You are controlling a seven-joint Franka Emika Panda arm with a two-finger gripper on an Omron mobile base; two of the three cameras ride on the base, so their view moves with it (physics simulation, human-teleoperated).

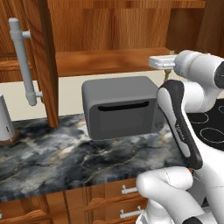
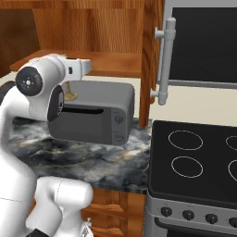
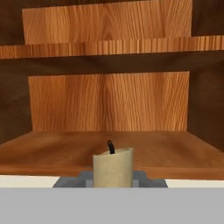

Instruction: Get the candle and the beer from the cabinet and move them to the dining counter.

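Observation:
The cream candle (image 3: 113,168) with its black wick stands upright at the bottom middle of the hand view. Its brass base (image 2: 69,96) hangs under my hand, just in front of the grey microwave. My gripper (image 2: 69,84) is shut on the candle, and my own arm hides most of the fingers. In the left base view a sliver of the candle (image 1: 167,74) shows below the white hand. The cabinet (image 3: 109,146) stands open ahead with a bare wooden shelf. The beer and the dining counter are out of view.
A grey microwave (image 1: 120,105) sits on the marbled counter (image 1: 65,162) directly under the cabinet. The open cabinet doors with grey bar handles (image 1: 24,61) (image 2: 165,60) flank the opening. A black stove (image 2: 194,162) lies to the right.

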